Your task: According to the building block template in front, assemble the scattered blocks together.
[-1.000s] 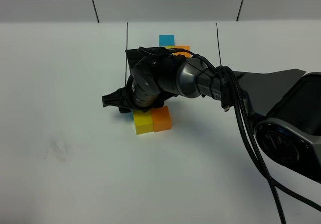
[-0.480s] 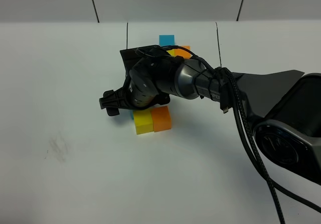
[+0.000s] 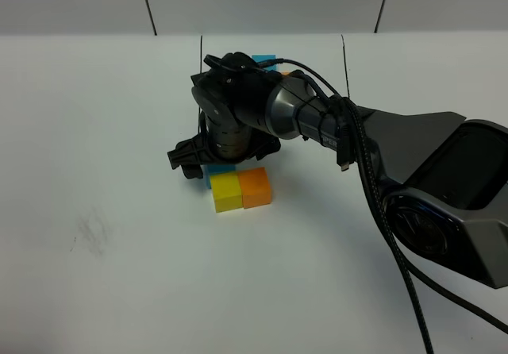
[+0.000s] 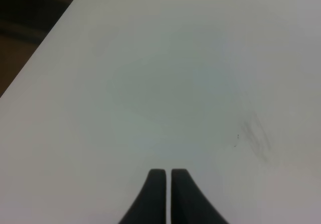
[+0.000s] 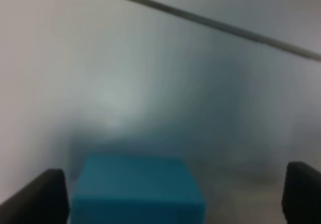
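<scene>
The yellow block (image 3: pixel 225 193), orange block (image 3: pixel 255 187) and blue block (image 3: pixel 217 171) sit joined mid-frame; nearly done. Right gripper (image 3: pixel 188 162) jaws spread, left gripper (image 4: pixel 164 176) jaws pressed together.

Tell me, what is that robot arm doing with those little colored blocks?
The right pincer hangs open over the blue block, which sits behind the yellow block. The orange block touches the yellow one's side, so the three form an L. The template is mostly hidden behind the arm. The left pincer is shut, holding nothing, off to the side.
</scene>
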### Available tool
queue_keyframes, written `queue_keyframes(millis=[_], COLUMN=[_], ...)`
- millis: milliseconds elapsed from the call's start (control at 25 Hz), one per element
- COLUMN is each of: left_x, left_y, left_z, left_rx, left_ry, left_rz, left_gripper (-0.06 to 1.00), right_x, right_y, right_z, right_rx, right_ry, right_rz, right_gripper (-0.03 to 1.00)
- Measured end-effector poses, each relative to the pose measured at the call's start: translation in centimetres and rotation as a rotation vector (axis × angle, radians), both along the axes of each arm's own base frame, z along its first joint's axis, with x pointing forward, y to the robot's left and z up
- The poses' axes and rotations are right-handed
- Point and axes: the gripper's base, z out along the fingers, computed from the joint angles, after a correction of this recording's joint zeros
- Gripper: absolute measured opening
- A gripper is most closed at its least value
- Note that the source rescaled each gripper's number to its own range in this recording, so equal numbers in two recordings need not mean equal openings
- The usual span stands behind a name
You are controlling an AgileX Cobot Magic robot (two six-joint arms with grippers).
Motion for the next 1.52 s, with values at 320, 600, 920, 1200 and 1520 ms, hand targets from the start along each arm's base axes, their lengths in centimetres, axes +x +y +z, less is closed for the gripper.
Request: queue_keyframes(millis=[320, 600, 920, 1200, 1520], left_x=[0.0, 0.0, 0.0, 0.0, 0.0], left_y=[0.0, 0.0, 0.0, 0.0, 0.0], left_z=[0.0, 0.0, 0.0, 0.0, 0.0], left_rx=[0.000, 0.000, 0.000, 0.000, 0.000], left_ry=[0.000, 0.000, 0.000, 0.000, 0.000], left_rz=[0.000, 0.000, 0.000, 0.000, 0.000], left_gripper=[0.01, 0.01, 0.01, 0.01, 0.01], right_x=[1.2, 1.1, 1.3, 2.0, 3.7], right_y=[0.5, 0.6, 0.7, -0.3, -3.1], right_z=[5.5, 8.5, 9.8, 10.0, 11.9], right_rx=[0.008, -0.028, -0.070, -0.144, -0.158], right_ry=[-0.069, -0.110, -0.172, -0.225, -0.250], right_rz=[0.008, 0.022, 0.080, 0.087, 0.094], right_gripper=[0.96, 0.79, 0.05, 0.00, 0.00])
